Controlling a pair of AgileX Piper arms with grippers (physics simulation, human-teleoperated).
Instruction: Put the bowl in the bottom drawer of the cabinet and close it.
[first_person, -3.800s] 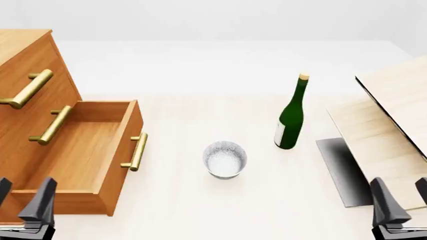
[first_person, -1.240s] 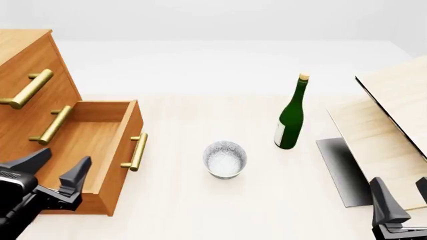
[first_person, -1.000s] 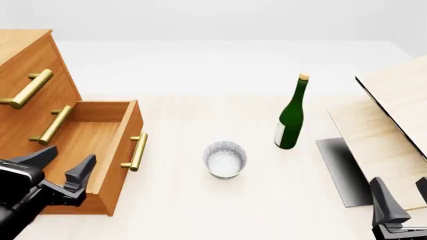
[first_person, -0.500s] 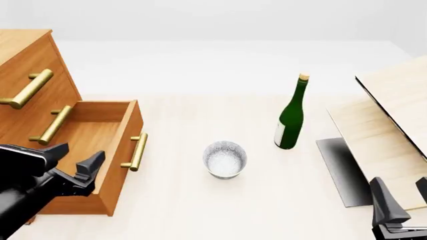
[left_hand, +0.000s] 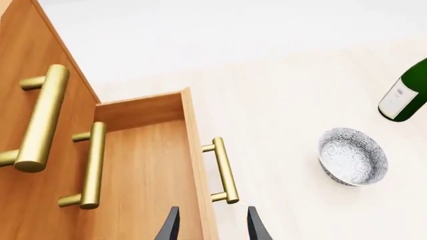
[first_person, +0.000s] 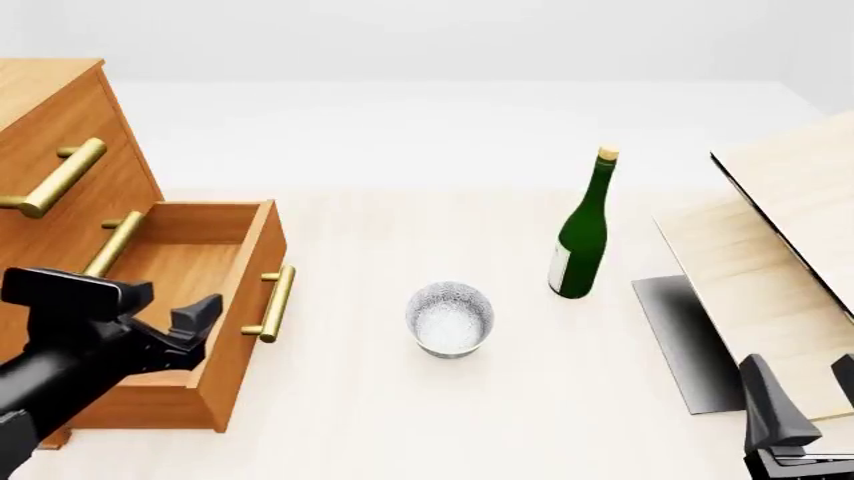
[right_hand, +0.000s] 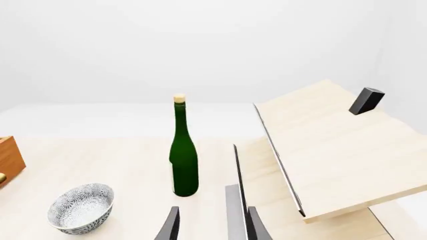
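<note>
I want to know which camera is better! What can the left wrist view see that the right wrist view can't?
Only the left wrist view clearly shows the cabinet, its brass handles and the inside of the open bottom drawer. Only the right wrist view shows the pale wooden boards, a small dark block on them, and the green bottle's cork. Both show the bowl standing on the table beside the green bottle.
</note>
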